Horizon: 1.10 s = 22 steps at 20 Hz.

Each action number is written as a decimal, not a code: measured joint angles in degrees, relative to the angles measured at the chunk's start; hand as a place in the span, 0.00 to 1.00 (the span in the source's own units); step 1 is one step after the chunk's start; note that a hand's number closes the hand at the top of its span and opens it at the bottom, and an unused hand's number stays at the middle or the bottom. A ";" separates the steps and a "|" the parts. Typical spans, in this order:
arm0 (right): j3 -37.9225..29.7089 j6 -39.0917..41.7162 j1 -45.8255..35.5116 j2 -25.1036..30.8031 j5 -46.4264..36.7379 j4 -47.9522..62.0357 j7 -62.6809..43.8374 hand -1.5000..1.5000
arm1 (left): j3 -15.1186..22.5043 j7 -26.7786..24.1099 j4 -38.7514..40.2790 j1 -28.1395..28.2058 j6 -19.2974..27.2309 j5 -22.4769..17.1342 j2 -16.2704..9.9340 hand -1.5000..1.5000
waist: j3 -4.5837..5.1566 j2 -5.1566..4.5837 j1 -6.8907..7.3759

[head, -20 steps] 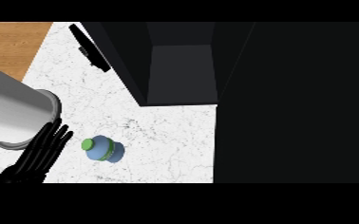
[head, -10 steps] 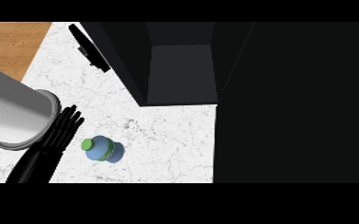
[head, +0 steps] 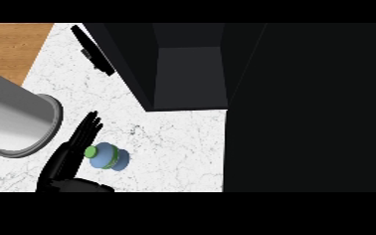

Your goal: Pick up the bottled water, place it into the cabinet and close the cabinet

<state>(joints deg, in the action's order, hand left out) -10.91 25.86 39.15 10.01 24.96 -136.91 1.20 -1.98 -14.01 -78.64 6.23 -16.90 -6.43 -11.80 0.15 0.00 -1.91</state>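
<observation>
Bottled water (head: 109, 157) standing upright, green cap facing up at the camera, left hand (head: 67, 155) hanging just beside it, fingers straight, holding nothing

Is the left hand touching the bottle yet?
Cannot tell. In the head view the left hand, fingers straight, passes behind the bottle's cap edge, so contact or a height gap cannot be separated.

The bottled water (head: 109, 156) is a pale blue bottle with a green cap and green band, standing upright on the white marble counter (head: 176, 144). It stands well in front of the dark cabinet (head: 189, 69), below and left of its open compartment
</observation>
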 measured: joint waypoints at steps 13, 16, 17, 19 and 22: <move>-0.30 2.66 5.09 0.62 2.53 0.32 3.67 0.00 | -2.49 -13.72 22.35 -7.27 -2.50 1.61 2.11 0.00 | 0.04 -0.03 0.12; -0.38 3.08 6.17 0.81 3.05 0.40 4.58 0.00 | -2.54 -17.05 26.83 -8.90 -5.40 1.46 2.04 0.00 | 0.04 -0.04 0.13; -0.15 3.32 6.81 0.59 3.17 0.37 5.06 0.00 | -2.46 -17.71 27.97 -9.46 -6.11 1.53 2.04 0.00 | 0.04 -0.02 0.14; -1.17 3.57 7.27 1.28 3.55 0.49 5.61 0.00 | -2.35 -19.74 30.79 -10.38 -7.69 1.65 2.25 0.00 | 0.03 -0.04 0.21; -1.53 3.62 7.69 1.61 4.00 0.60 6.27 0.00 | -2.49 -22.46 34.86 -12.35 -8.72 1.78 3.25 1.00 | 0.03 -0.07 0.29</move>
<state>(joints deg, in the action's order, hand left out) -12.45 29.48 46.83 11.62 28.96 -136.31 7.47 -4.47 -36.46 -43.78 -6.12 -25.62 -4.65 -8.55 0.19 -0.07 -1.62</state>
